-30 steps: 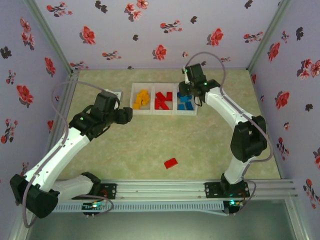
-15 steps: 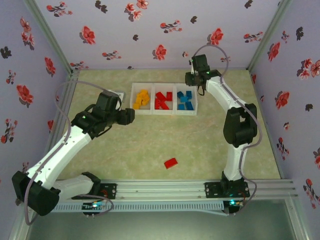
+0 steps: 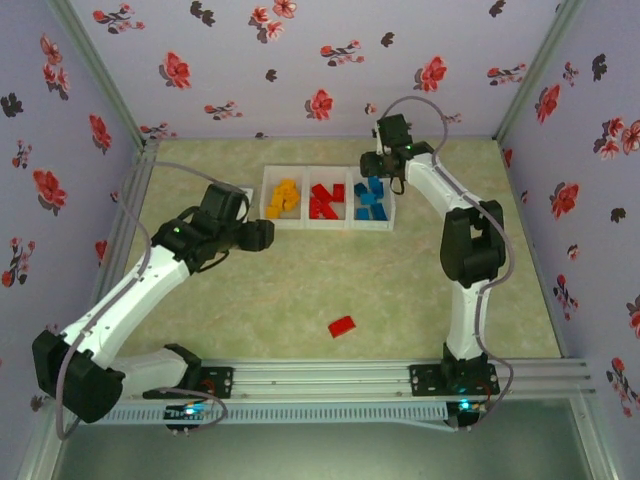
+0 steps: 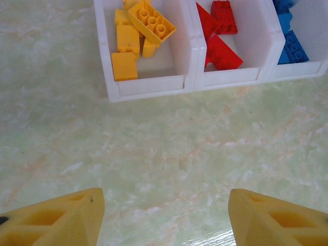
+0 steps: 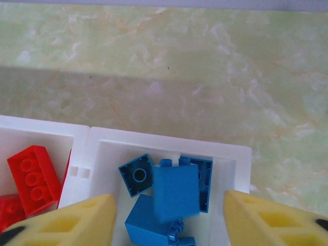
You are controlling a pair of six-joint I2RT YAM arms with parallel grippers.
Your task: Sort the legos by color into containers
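Three joined white containers [image 3: 305, 226] stand in a row at the back of the table. The left one holds yellow legos [image 3: 283, 198], the middle red legos [image 3: 324, 200], the right blue legos [image 3: 371, 200]. One red brick [image 3: 342, 326] lies alone on the table near the front. My right gripper [image 5: 169, 205] hangs open over the right container [image 5: 169, 141]. A blue brick [image 5: 177, 192] is falling toward the other blue ones between its fingers, touching neither. My left gripper [image 4: 165, 205] is open and empty over bare table, in front of the yellow legos [image 4: 134, 36].
Flowered walls close in the table at the back and both sides. A metal rail [image 3: 330, 378] with both arm bases runs along the near edge. Open table lies between the containers and the lone red brick.
My right gripper has opened, and the blue brick it carried is now falling into the right container. The left arm has swung slightly right, toward the containers.
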